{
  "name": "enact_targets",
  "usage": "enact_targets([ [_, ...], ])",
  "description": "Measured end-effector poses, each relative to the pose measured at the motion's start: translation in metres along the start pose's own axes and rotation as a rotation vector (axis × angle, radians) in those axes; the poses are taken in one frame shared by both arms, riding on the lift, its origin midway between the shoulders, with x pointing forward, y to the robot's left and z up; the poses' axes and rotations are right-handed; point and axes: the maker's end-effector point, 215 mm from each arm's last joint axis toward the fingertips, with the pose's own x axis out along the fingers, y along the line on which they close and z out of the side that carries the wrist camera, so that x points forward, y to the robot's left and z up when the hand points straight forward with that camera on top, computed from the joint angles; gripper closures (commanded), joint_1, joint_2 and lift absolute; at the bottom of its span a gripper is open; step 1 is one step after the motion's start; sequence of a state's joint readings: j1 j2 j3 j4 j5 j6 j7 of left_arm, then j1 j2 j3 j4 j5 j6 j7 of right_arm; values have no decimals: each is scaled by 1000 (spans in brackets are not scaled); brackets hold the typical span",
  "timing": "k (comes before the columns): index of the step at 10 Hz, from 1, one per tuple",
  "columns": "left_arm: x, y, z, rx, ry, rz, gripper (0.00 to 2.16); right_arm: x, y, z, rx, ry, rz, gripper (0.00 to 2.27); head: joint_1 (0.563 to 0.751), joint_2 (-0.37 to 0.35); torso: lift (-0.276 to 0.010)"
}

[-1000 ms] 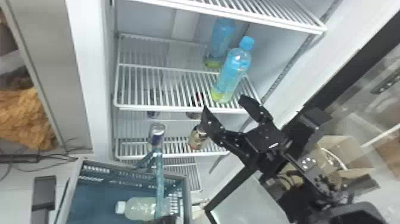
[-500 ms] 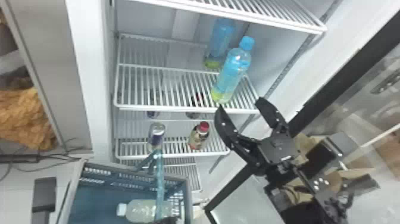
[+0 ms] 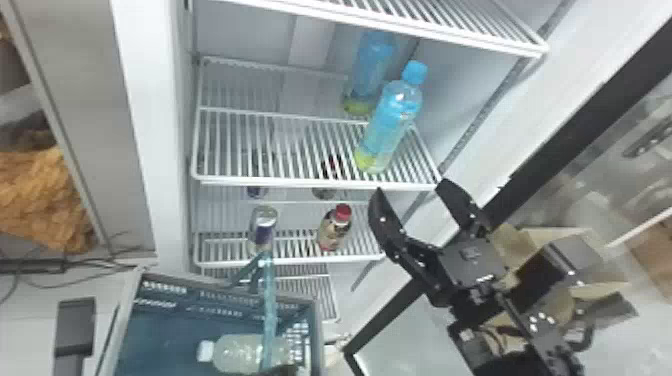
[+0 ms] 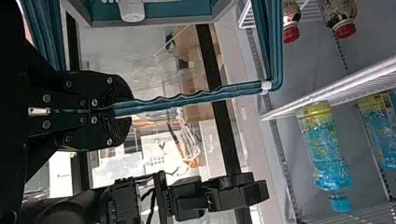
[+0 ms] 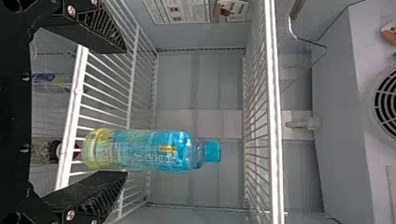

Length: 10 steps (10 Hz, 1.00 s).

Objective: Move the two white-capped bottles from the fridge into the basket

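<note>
Right wrist view first: the black flat-fingered right gripper (image 5: pixel 125 112) has its fingers spread and empty, just outside the front edge of a white wire fridge shelf (image 5: pixel 77 100). Beyond them, a clear blue plastic bottle with a blue cap and yellow-green base (image 5: pixel 154 150) stands upright on that shelf, off centre in the gap and nearer one finger. I see nothing touching it.

From the head view, the right arm (image 3: pixel 472 265) comes in from the lower right, aimed up and inward at the shelf. A second blue-capped bottle (image 3: pixel 370 70) stands behind the front one. On the shelf below are a silver and blue can (image 3: pixel 262 227) and a small brown bottle with a red cap (image 3: pixel 335 227).

Left wrist view has the left gripper (image 4: pixel 125 111) with its fingers closed on the teal ribbed handle (image 4: pixel 191 97) of the basket. A pale bottle with a white cap (image 3: pixel 240 352) lies on its side in the blue plastic basket (image 3: pixel 220 287).

I take this as one bottle delivered and the approach to a second pick. I can't make out another white cap in the fridge, so I would check the target before closing on a blue-capped bottle. If that front one is meant, the right gripper needs centring on it and easing in past the shelf rim without knocking it.
</note>
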State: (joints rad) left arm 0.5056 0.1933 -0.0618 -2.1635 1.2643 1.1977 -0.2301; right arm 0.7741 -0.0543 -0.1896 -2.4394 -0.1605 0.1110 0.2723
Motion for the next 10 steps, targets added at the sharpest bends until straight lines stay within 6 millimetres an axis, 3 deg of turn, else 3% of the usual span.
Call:
enact_targets([
  [10, 1, -1, -3, 3, 13, -2, 1193, 1, 2, -2, 20, -21, -4, 116, 695, -350, 0],
])
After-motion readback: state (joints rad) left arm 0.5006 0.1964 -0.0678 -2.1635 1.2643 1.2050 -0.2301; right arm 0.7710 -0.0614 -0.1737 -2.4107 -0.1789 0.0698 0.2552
